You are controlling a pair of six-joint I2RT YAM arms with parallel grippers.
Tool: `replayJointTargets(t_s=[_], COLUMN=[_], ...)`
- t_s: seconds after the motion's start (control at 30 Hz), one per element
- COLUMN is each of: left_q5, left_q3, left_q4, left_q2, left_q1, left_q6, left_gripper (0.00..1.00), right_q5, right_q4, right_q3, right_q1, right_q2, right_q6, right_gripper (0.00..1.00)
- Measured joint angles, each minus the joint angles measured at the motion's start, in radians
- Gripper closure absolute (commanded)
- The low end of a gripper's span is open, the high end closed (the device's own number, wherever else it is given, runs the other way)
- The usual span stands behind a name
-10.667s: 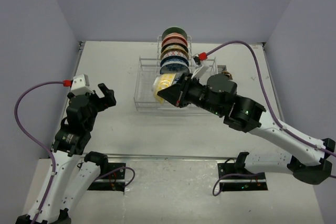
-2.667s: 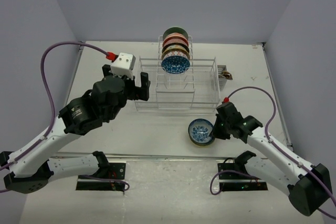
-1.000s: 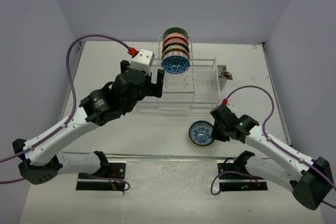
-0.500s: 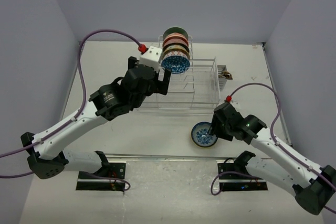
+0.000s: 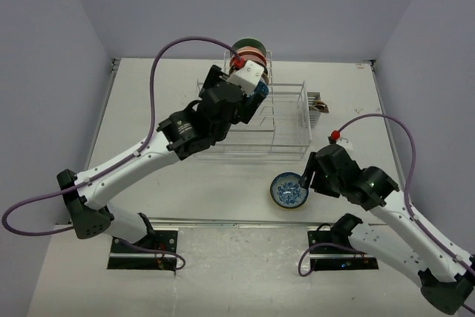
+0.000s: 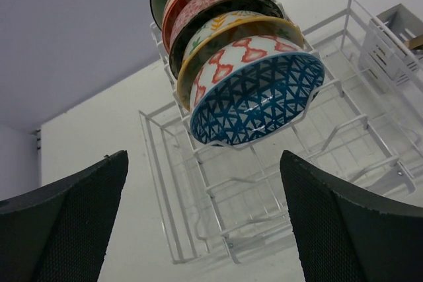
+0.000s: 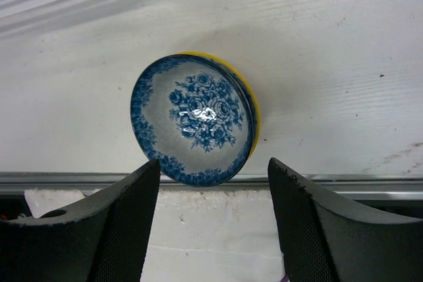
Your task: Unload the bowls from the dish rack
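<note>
Masking racked bowls (image 5: pixel 249 47) overhead: left gripper (image 5: pixel 255 102).

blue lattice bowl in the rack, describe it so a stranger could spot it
On the white wire dish rack at the table's far side, small bowls stand on edge in a row. The blue lattice bowl is the nearest one: triangle pattern on white, smooth round rim, whereas the bowl behind it is white with yellow-green leaf motifs.
</note>
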Motion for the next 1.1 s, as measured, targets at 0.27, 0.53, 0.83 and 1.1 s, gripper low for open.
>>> replayJointTargets(t_s=[0.27,0.53,0.83,1.1], left_q5=[-0.018,-0.01,0.006,-0.02], left_q3=[0.093,0.132,0.134,0.133], left_q4=[0.069,0.113,0.142,0.137], left_q2=[0.156,0.213,0.257,0.26], left_q1=[0.042,0.093,0.098,0.113], left_q6=[0.152,0.195,0.211,0.214], left_gripper=[0.23,0.47,0.67,1.0], right_q5=[-0.012,-0.017,-0.029,-0.043], right_q4=[0.0,0.002,0.003,0.003], right_q3=[0.073,0.13,0.13,0.13], right_q1=[0.0,0.0,0.0,0.0], right_q2=[-0.155,-0.174,-0.16,-0.162], right_q6=[-0.04,-0.074,-0.089,-0.1], right_gripper=[0.3,0.3,0.3,0.3])
